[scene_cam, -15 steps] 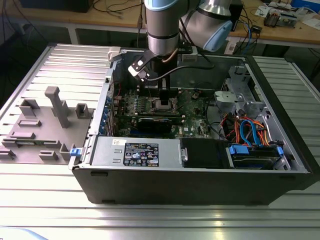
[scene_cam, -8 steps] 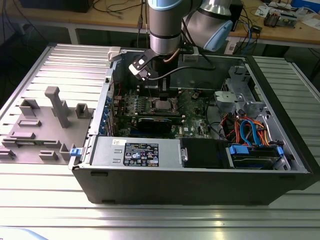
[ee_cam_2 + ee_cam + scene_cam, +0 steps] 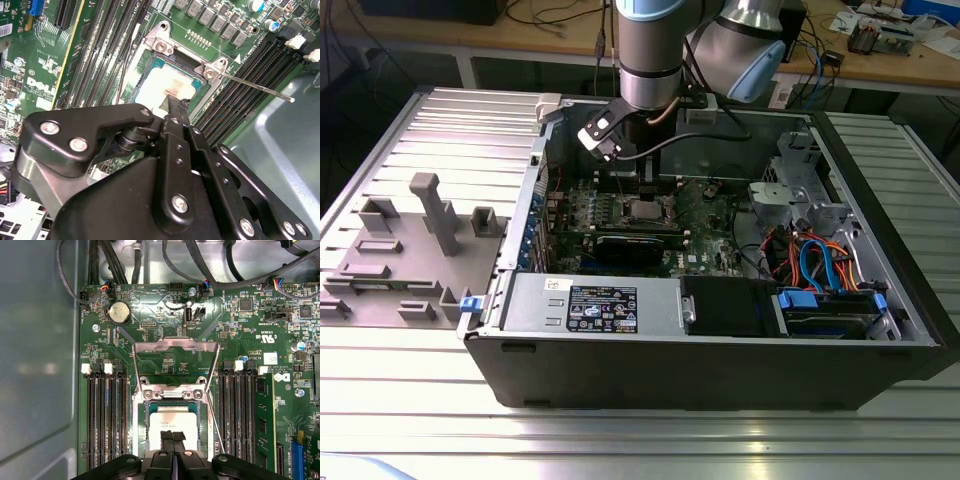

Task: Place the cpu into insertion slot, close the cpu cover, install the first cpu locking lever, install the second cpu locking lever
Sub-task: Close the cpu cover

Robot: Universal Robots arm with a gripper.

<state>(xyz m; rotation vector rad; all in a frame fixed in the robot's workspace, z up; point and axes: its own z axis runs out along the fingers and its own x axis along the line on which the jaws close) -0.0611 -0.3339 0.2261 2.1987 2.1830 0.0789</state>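
One cpu, dull silver top, lies flat inside the insertion slot near the middle of the circuit board. It looks square to the slot's rim in both wrist views. One edge of it is hidden under the fingertips.

One cpu cover, a silvery frame with a square window, stands swung up on its hinge. It leans toward the board edge that carries the coin battery. It is not closed.

One locking lever, a thin bright rod, is unlatched. It juts from a corner of the slot across the nearest bank of memory slots. Whether a second lever is also free cannot be told.

One gripper, black, has its jaws together with nothing between them. The tips are on or just above the cpu's top; contact cannot be told.

One arm reaches down into the open computer case, which lies on a ribbed metal table. Grey fixture blocks stand well apart from the case, toward the exterior view's left.

Handling note, as judgement:
- Placement appears complete, so closing the cover is the step in hand.
- The closed tips should press the cover's solid top bar, not poke through the window.
- The push should follow the hinge's arc with light force.
- The tips should not drag across the chip, since a shifted or tilted cpu under the frame risks damaging the slot.
- The lever should be kept clear of the frame's path so nothing is trapped.
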